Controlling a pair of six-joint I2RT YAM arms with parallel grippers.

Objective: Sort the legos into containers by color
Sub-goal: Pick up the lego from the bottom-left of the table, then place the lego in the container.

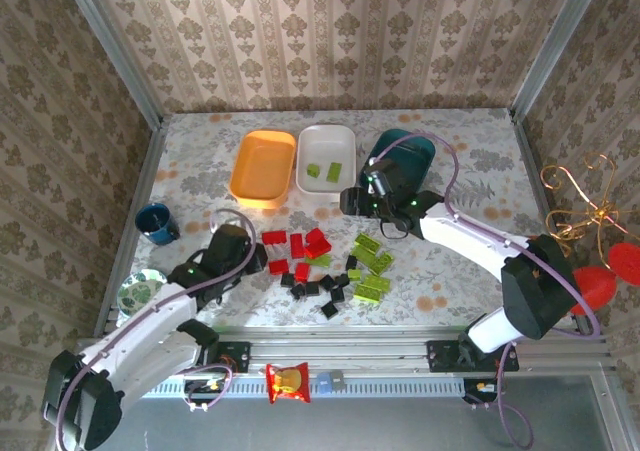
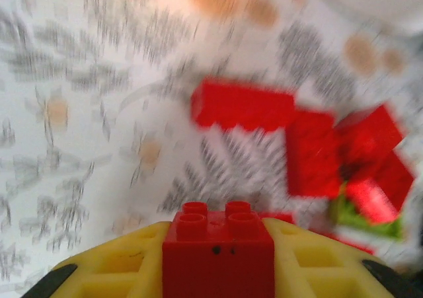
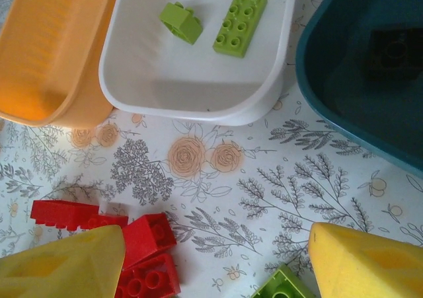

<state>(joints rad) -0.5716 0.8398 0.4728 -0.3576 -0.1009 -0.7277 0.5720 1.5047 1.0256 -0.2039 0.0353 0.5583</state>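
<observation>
My left gripper point(image 2: 218, 261) is shut on a red lego point(image 2: 218, 242), held square between its yellow fingers point(image 2: 115, 275) above the table. In the top view this gripper point(image 1: 257, 258) sits at the left edge of the pile. Loose red legos point(image 1: 300, 244), lime green legos point(image 1: 372, 261) and black legos point(image 1: 320, 289) lie in front of the containers. My right gripper point(image 3: 218, 268) hangs open over bare table near the white tray point(image 3: 139, 86), which holds two green legos point(image 3: 239, 22). The teal tray point(image 3: 330, 80) holds a black lego point(image 3: 395, 47). The orange tray point(image 1: 262, 168) stands left of the white one.
A small blue cup point(image 1: 157, 222) stands at the left, a round patterned disc point(image 1: 140, 293) nearer the front. A snack packet point(image 1: 287, 382) lies on the front rail. Gold wire and red shapes point(image 1: 598, 271) show in front of the right wall.
</observation>
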